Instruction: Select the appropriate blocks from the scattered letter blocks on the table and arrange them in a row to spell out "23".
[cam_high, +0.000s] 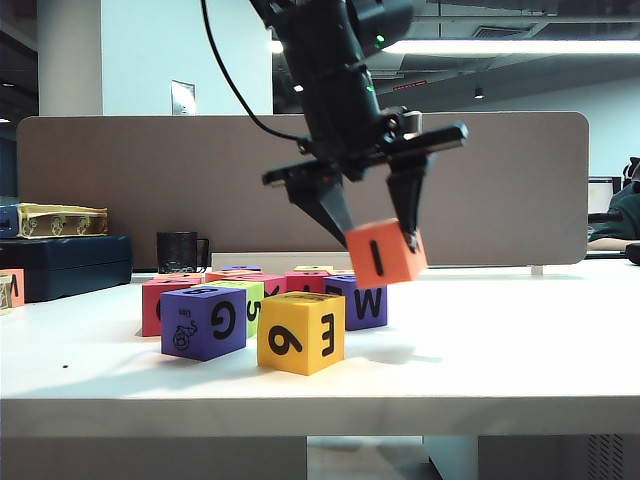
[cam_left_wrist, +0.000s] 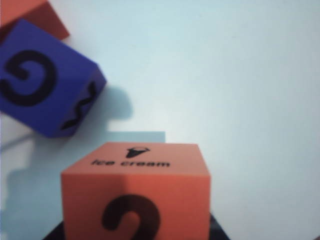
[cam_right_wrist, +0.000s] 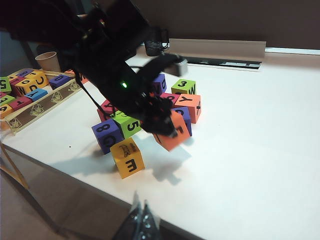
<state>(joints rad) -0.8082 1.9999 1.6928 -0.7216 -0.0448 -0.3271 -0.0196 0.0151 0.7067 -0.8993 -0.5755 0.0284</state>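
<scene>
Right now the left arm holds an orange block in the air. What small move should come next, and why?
Probably carry the orange block a little further toward the bare part of the table and lower it. The left gripper grips it above the surface beside the purple W block, and its "2" face shows in the wrist view. The right gripper waits at the table's near edge.
</scene>
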